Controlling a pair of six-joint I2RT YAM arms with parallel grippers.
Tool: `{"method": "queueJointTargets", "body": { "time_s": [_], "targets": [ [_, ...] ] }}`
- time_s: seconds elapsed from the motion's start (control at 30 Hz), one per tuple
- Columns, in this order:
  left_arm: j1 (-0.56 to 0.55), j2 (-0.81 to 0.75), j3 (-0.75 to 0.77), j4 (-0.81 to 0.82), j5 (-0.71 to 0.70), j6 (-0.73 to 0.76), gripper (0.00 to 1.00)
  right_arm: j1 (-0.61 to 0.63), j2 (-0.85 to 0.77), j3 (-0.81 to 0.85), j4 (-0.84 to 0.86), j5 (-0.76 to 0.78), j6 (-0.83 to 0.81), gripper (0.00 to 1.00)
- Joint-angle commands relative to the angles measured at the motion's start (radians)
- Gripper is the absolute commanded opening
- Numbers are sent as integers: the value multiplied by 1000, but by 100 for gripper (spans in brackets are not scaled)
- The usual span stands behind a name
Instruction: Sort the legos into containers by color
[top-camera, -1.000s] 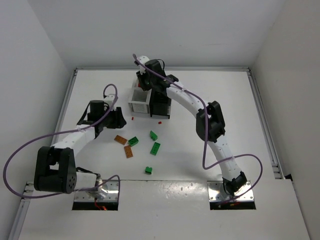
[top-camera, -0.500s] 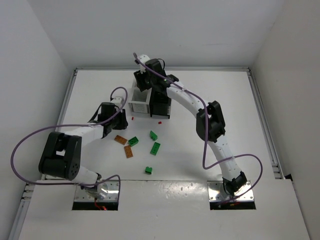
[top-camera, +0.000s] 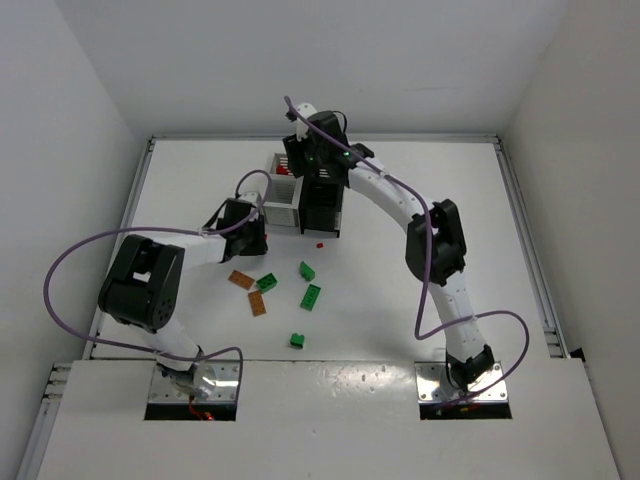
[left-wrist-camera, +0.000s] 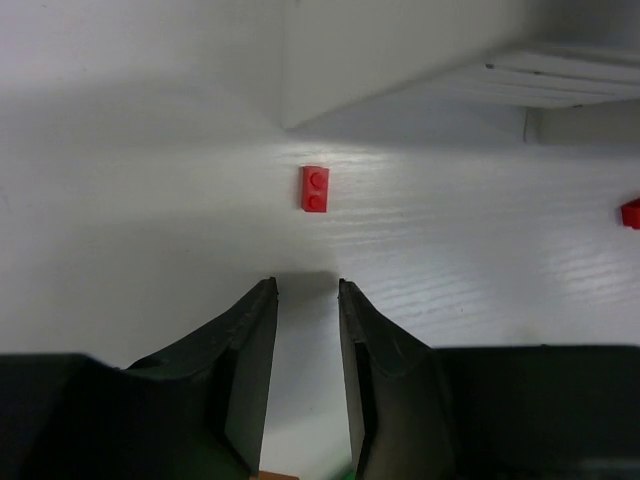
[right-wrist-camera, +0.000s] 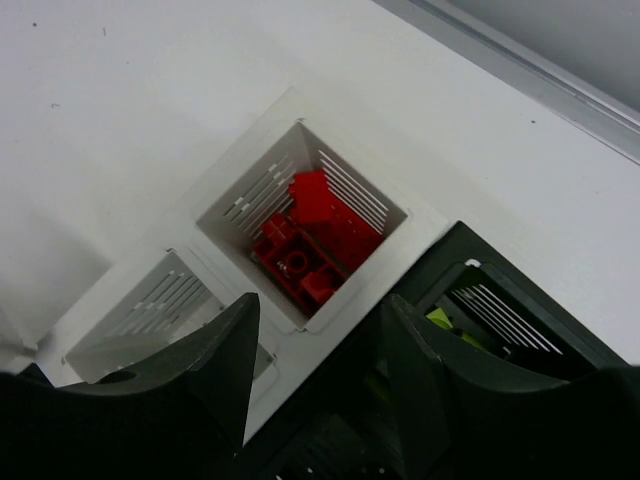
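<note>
Tabletop (left-wrist-camera: 120, 180) bare around red brick (left-wrist-camera: 315, 189), just ahead of left gripper (left-wrist-camera: 305, 290), jaws narrowly parted, empty, near front white bin (left-wrist-camera: 400, 50) corner. Right gripper (right-wrist-camera: 320, 310) spread, empty, above rim of rear white bin (right-wrist-camera: 240, 165) of red legos (right-wrist-camera: 310, 240).

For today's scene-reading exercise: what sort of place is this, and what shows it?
Probably a robotics lab test cell: a white table boxed in by plain white panels, a cabled left arm and right arm bolted at its near edge, and small slatted bins beside loose legos.
</note>
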Motion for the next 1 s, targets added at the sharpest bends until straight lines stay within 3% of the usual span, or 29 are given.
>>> {"method": "queueJointTargets", "body": {
  "time_s": [0.0, 0.13, 0.37, 0.47, 0.5, 0.57, 0.7, 0.87, 0.97],
  "targets": [
    [-17, 17, 22, -31, -59, -70, 38, -17, -90, -23, 30, -9, 9, 53],
    [-36, 35, 31, -31, -81, -70, 43, -17, -101, -42, 30, -18, 9, 53],
    [-58, 81, 105, -82, -101, -49, 40, -26, -120, -71, 30, -46, 9, 53],
    [-47, -9, 12, 1, -36, -39, 37, -35, -156, -114, 30, -121, -26, 53],
    [-47, -107, -22, 33, -18, -24, 38, -35, -176, -138, 30, -155, -44, 51],
    [-47, -195, -76, 53, 28, 10, 41, -35, -251, -239, 40, -289, -130, 48],
    [-1, -334, -96, -62, 53, 30, 43, -35, -311, -270, -74, -509, -227, 38],
    [89, -524, -108, -118, 31, 80, 46, 29, -365, -256, -213, -708, -249, 37],
    [140, -566, -72, -148, 14, 80, 49, 109, -365, -256, -293, -738, -308, 37]
  ]
}}
